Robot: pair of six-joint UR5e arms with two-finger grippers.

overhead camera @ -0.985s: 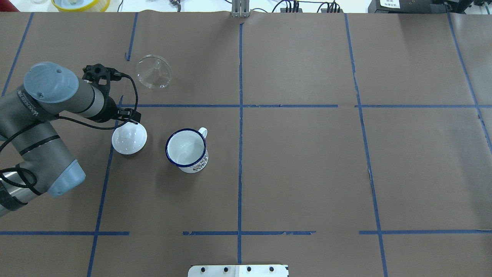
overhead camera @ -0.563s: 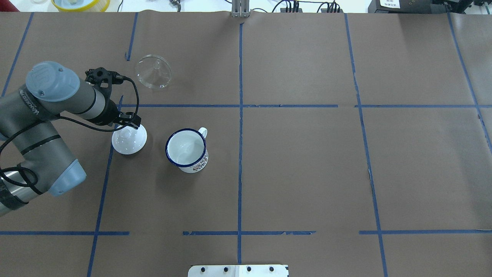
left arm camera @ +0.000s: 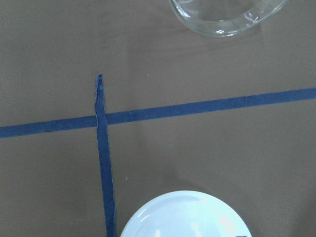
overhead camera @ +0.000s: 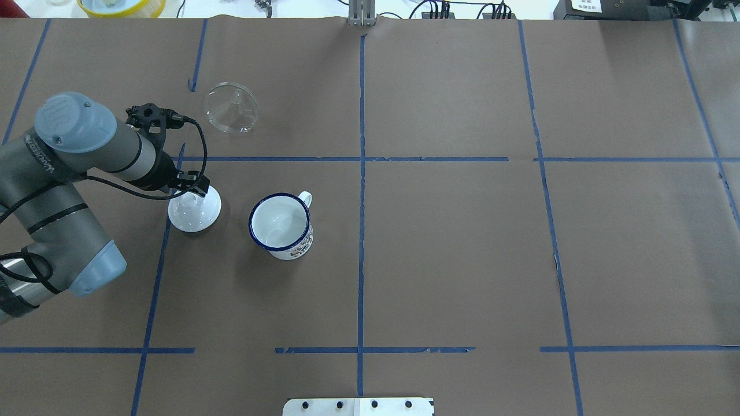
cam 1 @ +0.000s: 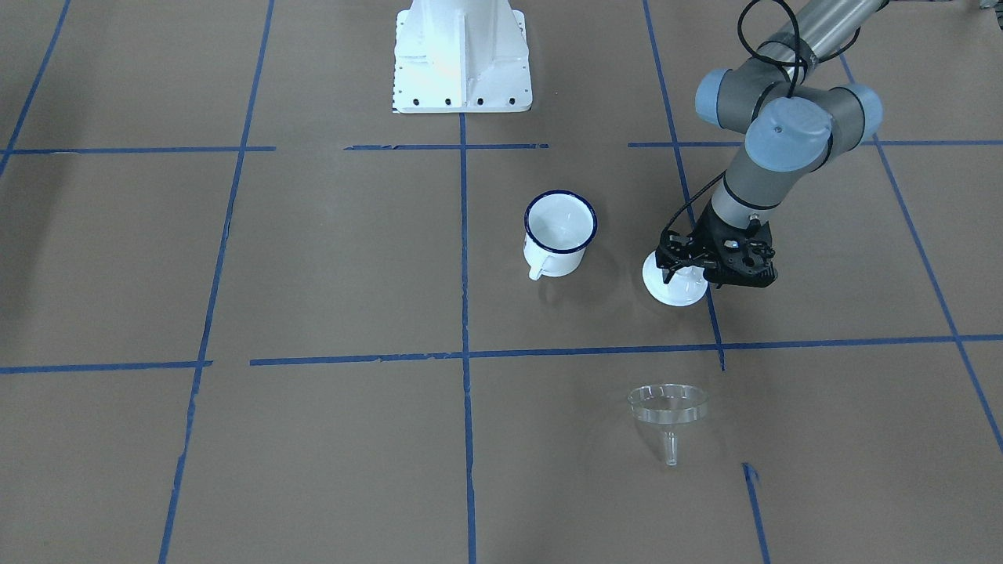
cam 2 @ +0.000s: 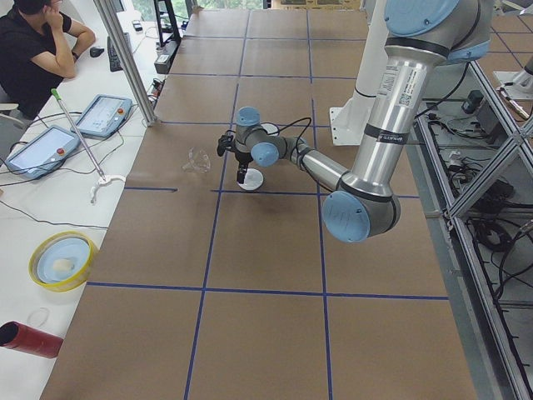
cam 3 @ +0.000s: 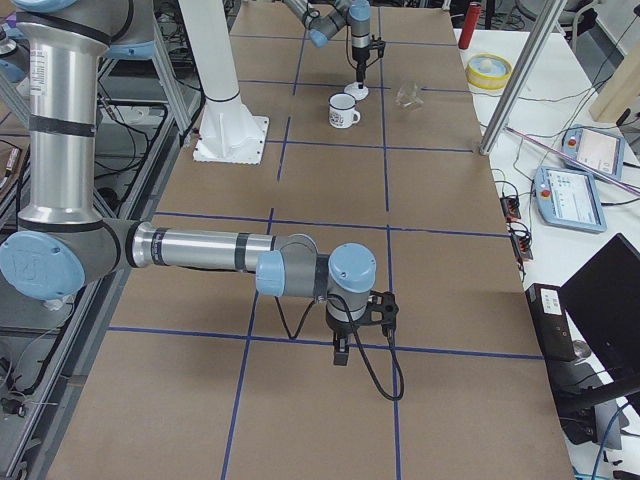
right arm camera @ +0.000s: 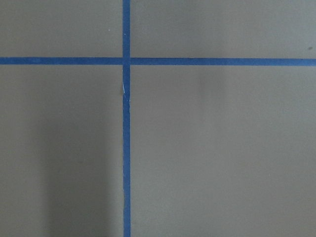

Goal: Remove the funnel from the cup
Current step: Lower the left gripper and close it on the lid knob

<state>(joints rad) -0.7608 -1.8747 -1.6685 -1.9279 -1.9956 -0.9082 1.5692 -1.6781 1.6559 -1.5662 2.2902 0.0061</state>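
The clear funnel (overhead camera: 231, 108) lies on its side on the brown table, far from the cup; it also shows in the front view (cam 1: 668, 407) and at the top of the left wrist view (left arm camera: 227, 17). The white cup (overhead camera: 281, 225) with the dark blue rim stands upright and empty (cam 1: 558, 235). My left gripper (overhead camera: 191, 193) is low over a white domed lid (overhead camera: 196, 215), to the cup's left, and its fingers look open around the knob (cam 1: 688, 274). My right gripper (cam 3: 342, 355) shows only in the right side view, far from the cup, so I cannot tell whether it is open.
The white robot base plate (cam 1: 461, 59) is at the near table edge. A yellow bowl (overhead camera: 121, 6) and cables lie beyond the far edge. An operator (cam 2: 33, 50) sits at a side desk with tablets. Blue tape lines cross the table.
My left gripper has shifted slightly over the white lid and come lower over its knob. The funnel, the cup and the lid have not moved.
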